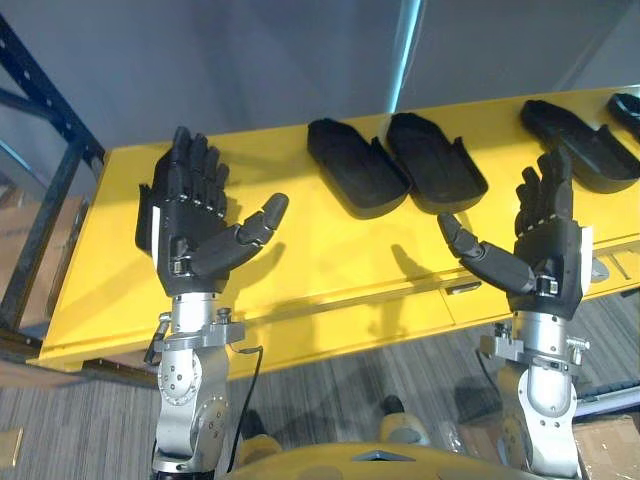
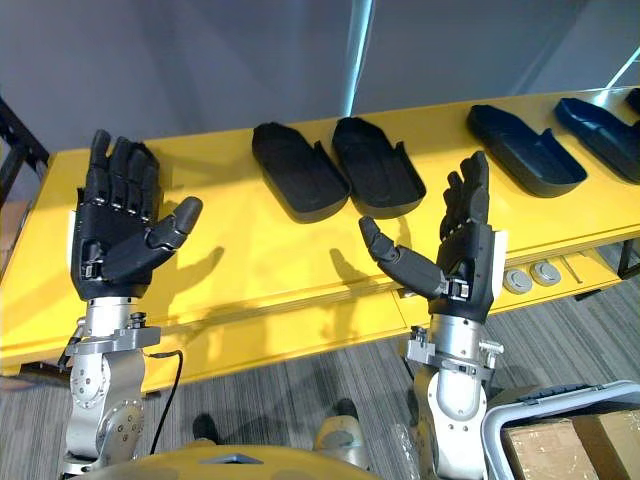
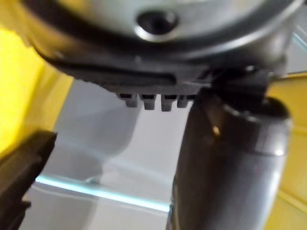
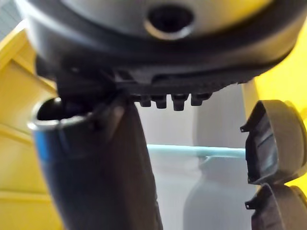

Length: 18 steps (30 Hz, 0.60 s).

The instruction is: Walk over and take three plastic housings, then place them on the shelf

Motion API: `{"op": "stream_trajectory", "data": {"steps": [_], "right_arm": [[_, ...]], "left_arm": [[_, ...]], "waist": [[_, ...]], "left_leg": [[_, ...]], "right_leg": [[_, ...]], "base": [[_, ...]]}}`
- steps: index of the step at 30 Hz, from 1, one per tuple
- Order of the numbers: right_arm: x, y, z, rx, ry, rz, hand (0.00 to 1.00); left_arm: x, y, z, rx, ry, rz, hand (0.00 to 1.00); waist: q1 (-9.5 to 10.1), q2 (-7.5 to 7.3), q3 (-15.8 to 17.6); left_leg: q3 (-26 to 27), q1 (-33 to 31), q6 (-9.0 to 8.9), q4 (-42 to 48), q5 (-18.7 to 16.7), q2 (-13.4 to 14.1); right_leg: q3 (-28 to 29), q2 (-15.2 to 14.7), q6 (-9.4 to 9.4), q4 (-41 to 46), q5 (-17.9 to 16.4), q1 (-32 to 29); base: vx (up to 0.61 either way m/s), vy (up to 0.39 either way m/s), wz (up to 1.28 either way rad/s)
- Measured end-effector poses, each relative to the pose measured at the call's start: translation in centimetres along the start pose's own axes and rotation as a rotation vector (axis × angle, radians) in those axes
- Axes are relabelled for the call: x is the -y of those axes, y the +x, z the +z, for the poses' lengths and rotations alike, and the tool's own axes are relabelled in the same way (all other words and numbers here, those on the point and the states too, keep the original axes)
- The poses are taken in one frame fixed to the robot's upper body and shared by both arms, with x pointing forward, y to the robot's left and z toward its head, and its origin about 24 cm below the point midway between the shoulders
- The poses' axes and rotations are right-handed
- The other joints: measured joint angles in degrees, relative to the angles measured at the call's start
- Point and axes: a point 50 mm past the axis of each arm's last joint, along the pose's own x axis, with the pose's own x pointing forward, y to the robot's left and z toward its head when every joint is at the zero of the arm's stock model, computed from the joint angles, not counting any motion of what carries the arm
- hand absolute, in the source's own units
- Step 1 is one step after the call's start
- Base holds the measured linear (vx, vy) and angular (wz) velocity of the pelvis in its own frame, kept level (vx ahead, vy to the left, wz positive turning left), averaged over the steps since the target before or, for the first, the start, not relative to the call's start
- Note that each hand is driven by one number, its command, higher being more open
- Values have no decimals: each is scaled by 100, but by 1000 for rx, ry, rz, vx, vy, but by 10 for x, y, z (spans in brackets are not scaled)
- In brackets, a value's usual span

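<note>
Several black plastic housings lie on the yellow table point(image 1: 300, 270). Two sit side by side in the middle, one housing point(image 1: 355, 166) on the left and another housing point(image 1: 436, 161) just right of it. A third housing point(image 1: 580, 143) lies far right. My left hand point(image 1: 195, 220) is raised palm-up over the table's left part, fingers straight, holding nothing. My right hand point(image 1: 540, 245) is raised near the table's front edge, below and right of the middle pair, open and empty. The right wrist view shows two housings point(image 4: 276, 143) past the thumb point(image 4: 115, 172).
A dark blue metal rack frame point(image 1: 45, 150) stands at the far left. A grey wall runs behind the table. Round metal parts point(image 2: 530, 275) sit on the table's lower ledge at right. A cardboard box in a bin point(image 2: 570, 440) is at bottom right.
</note>
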Motion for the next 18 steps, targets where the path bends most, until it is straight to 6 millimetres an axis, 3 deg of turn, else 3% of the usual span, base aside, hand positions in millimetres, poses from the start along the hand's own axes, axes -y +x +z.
{"op": "stream_trajectory", "data": {"steps": [6, 10, 13, 18], "right_arm": [[-13, 22, 11, 113, -122, 134, 100], [-22, 25, 12, 142, -162, 160, 100], [-22, 25, 12, 145, -172, 155, 100], [-22, 25, 11, 137, -172, 178, 100]], "left_arm": [[-9, 0, -1, -17, 28, 36, 100], [-7, 1, 0, -22, 38, -28, 100], [-3, 1, 1, -12, -6, -119, 100], [6, 1, 13, 84, -84, -240, 100]], "waist": [[283, -18, 169], [368, -165, 298], [391, -184, 399], [354, -98, 444]], "left_leg": [[-325, -141, -13, 7, 32, 4], [-400, -119, -36, 312, -103, 36], [-400, -105, -36, 469, -246, 63], [-410, -79, -39, 466, -241, 77]], "right_leg": [[-234, 24, -102, 119, -47, -51], [-329, 23, -137, 185, -67, 153], [-343, 23, -259, 244, -170, 174], [-337, 29, -234, 300, -217, 118]], "base": [[-18, -18, 20], [6, -12, 3], [-58, -13, -5], [-35, -12, -4]]}}
